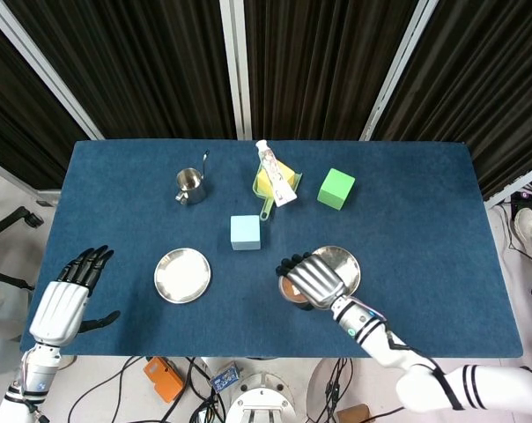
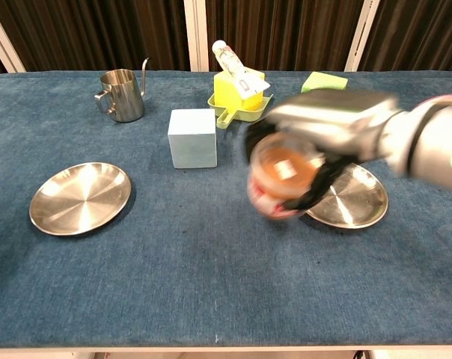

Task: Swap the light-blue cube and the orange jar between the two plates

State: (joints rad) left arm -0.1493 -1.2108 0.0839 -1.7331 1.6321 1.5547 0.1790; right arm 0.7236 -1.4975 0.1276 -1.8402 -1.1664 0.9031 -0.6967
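Seen from the head view: right hand (image 1: 311,280) wrapped around the orange jar (image 1: 291,288), lifted just left of the right plate (image 1: 338,263) and no longer on it; blue cube (image 1: 245,232) up and left of that plate, on the table (image 1: 424,220) and not on any plate; left plate (image 1: 182,275) far left of it; left hand (image 1: 62,302) up over the table near its left edge, fingers spread, holding nothing. Seen from the chest view: same hand (image 2: 316,142) blurry, fingers curled over the jar (image 2: 280,176), tipped and up in the air just left of the right plate (image 2: 353,196); cube (image 2: 191,137) further left and back, left plate (image 2: 80,197) far left.
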